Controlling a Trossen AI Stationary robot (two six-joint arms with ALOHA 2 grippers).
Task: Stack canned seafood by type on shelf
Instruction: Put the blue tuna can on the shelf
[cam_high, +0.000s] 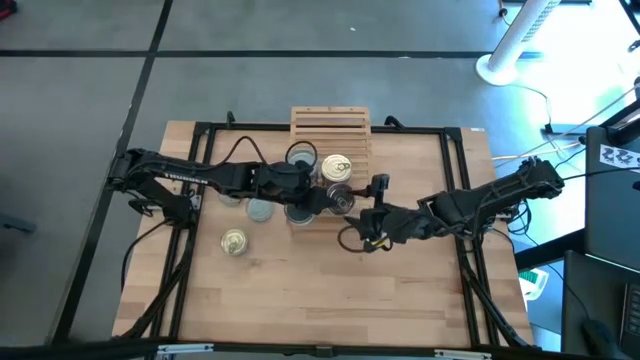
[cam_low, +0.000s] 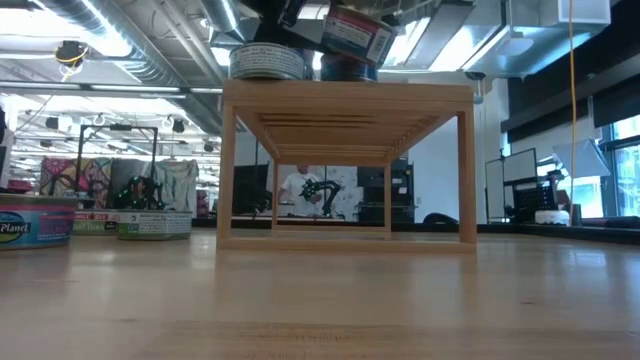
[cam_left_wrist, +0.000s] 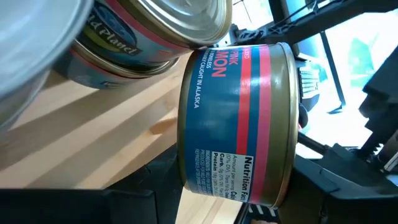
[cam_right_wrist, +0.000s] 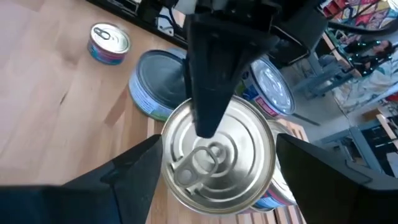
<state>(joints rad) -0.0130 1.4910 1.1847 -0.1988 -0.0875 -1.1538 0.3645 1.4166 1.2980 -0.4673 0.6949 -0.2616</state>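
My left gripper (cam_high: 332, 198) is shut on a gold-topped tin (cam_right_wrist: 217, 155) with a blue and pink label (cam_left_wrist: 236, 118), above the slatted shelf (cam_high: 330, 125). A grey-blue tin (cam_high: 300, 157) and a gold-topped tin (cam_high: 336, 167) stand on the shelf. On the table to the shelf's left rest a grey-blue tin (cam_high: 260, 210), a gold-topped one (cam_high: 234, 241) and another tin. My right gripper (cam_right_wrist: 221, 171) is open. Its fingers stand on either side of the held tin, and I cannot tell whether they touch it. My left gripper pinches the tin by its flat faces. One finger (cam_right_wrist: 208, 93) lies across the ring-pull top (cam_right_wrist: 214, 149), and the other is hidden under the tin. The fingers come from the table's left, slanting down. The tin (cam_low: 352, 35) hangs tilted over the shelf's top, above another tin.
The shelf (cam_low: 345, 165) stands on four legs at the table's far middle, with open space beneath. Another tin (cam_low: 265, 60) sits on its top beside the held one. Three tins (cam_low: 150, 225) stand on the tabletop at the left. The near half of the table (cam_high: 330, 290) is bare wood.
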